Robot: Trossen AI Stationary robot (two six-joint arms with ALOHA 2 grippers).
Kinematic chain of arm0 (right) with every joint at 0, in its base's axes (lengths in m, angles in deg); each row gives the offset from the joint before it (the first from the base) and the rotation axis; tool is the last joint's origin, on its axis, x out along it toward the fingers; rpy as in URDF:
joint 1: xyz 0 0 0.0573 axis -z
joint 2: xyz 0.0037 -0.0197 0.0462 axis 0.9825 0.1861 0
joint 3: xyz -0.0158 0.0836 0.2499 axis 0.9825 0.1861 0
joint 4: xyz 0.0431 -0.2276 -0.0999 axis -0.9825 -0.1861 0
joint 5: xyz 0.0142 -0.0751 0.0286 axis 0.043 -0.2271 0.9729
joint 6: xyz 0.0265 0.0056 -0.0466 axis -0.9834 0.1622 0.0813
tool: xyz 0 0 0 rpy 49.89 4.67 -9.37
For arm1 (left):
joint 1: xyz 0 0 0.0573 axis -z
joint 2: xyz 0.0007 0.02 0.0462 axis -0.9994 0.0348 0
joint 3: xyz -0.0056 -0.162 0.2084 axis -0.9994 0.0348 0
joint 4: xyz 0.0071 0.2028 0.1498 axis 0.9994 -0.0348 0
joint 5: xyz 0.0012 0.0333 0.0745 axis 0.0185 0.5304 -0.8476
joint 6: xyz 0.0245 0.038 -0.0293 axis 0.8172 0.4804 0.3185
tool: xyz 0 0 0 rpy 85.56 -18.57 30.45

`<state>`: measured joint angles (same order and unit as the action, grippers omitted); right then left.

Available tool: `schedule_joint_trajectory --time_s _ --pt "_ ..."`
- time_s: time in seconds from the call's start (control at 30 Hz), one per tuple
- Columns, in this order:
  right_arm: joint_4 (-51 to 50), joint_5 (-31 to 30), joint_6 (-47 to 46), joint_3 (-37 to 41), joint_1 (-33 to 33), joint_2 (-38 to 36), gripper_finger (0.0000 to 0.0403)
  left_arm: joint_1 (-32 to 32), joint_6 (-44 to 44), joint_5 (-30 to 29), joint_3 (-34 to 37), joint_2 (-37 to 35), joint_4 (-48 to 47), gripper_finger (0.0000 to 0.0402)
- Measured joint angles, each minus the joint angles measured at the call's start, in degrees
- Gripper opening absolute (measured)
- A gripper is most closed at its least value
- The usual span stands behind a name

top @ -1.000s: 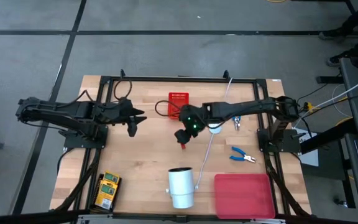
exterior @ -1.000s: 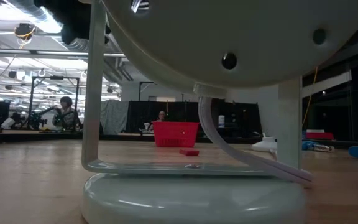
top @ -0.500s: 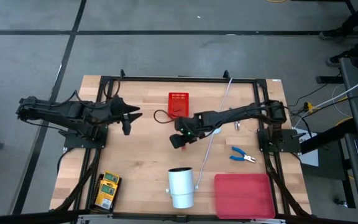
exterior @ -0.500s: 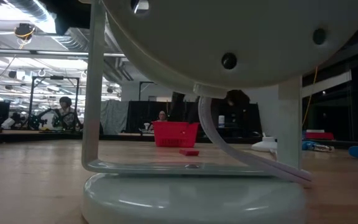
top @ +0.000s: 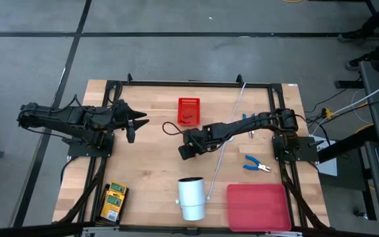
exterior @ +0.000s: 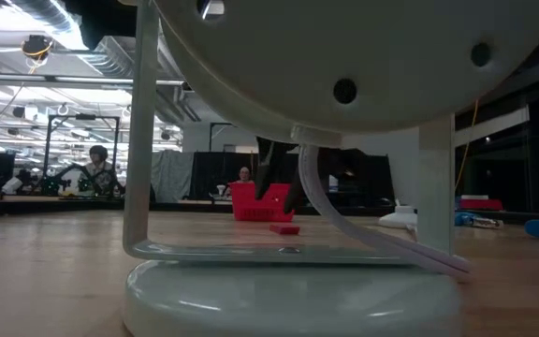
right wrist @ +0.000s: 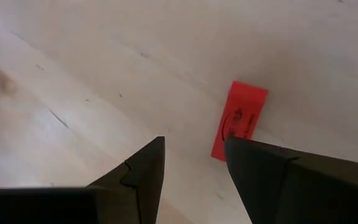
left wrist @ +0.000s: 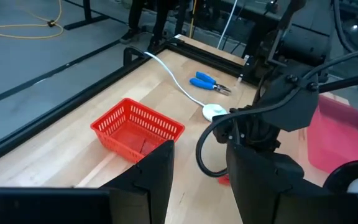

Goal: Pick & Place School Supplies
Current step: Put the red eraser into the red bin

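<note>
— Where, the small red block [right wrist: 240, 121]?
— Flat on the bare wood near the tabletop's middle, just ahead of the right gripper [right wrist: 194, 163]. In the low view, lying [exterior: 284, 228] in front of the red mesh basket [exterior: 264, 202].
— And that gripper's fingers?
— Spread apart, nothing between them, one to each side of the block's near end, not touching it as far as can be seen. From above, lowered over the middle of the table [top: 188, 150].
— Other supplies?
— Yellow-and-green boxes [top: 114, 200] stacked at the front-left corner. Blue-handled pliers [top: 256, 165] toward the right edge, a second blue-handled tool [left wrist: 209, 83] farther back near the right arm's base.
— Left gripper [top: 135, 123]?
— Held above the back-left part of the tabletop, fingers parted, empty.
— Anything else on the wood?
— Red basket [top: 189, 110] near the back edge, white cylinder [top: 191, 197] at the front edge, pinkish-red tray [top: 258, 207] at the front-right corner, white cord [top: 224, 141] crossing the middle.
</note>
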<state>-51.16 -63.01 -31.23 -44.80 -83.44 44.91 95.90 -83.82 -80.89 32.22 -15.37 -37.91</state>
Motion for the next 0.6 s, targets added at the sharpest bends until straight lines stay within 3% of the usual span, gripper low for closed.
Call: schedule_joint_trajectory --time_s 0.6 --pt "-0.66 -0.41 2.17 -0.31 0.15 2.99 0.0171 0.00 0.12 -0.07 0.00 -1.11 0.02 0.0143"
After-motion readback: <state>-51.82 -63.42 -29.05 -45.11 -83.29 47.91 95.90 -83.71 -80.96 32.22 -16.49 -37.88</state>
